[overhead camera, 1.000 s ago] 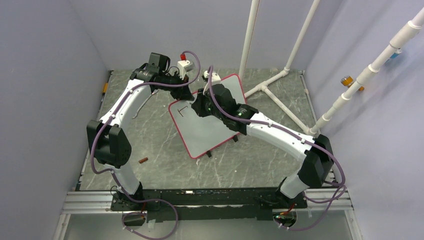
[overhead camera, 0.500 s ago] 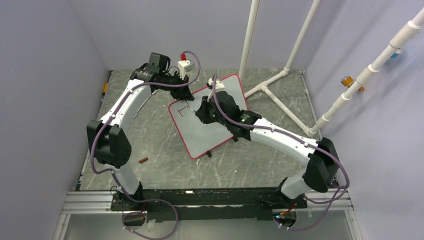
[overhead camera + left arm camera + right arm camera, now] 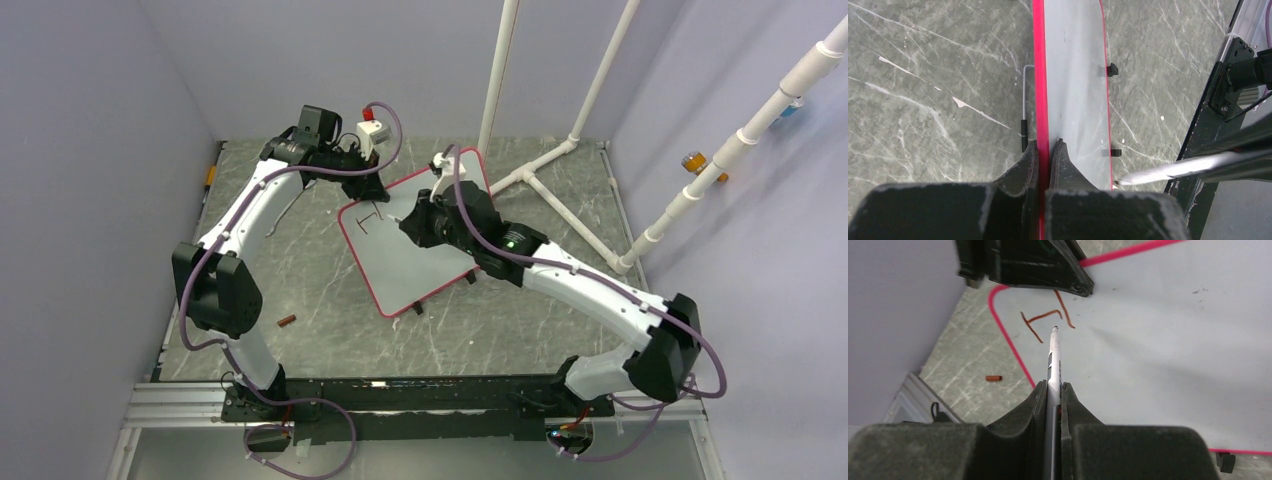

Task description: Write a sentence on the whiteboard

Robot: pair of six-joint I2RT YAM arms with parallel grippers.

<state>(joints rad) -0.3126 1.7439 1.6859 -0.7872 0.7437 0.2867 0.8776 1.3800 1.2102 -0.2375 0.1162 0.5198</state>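
The whiteboard, pale grey with a red-pink frame, lies at an angle mid-table. My left gripper is shut on its far-left frame edge; the left wrist view shows the fingers pinching the red rim of the whiteboard. My right gripper hovers over the board's upper part, shut on a white marker. The marker tip sits just beside the sentence's start, a few red-brown strokes like an "H". I cannot tell whether the tip touches the whiteboard.
A small brown marker cap lies on the marbled table left of the board, also seen as the cap. White pipes cross the back right. A thin wire stand lies along the board's edge, with black feet opposite.
My right gripper with the marker has shifted right across the board, uncovering more of the written strokes. The left gripper and the board have stayed put.
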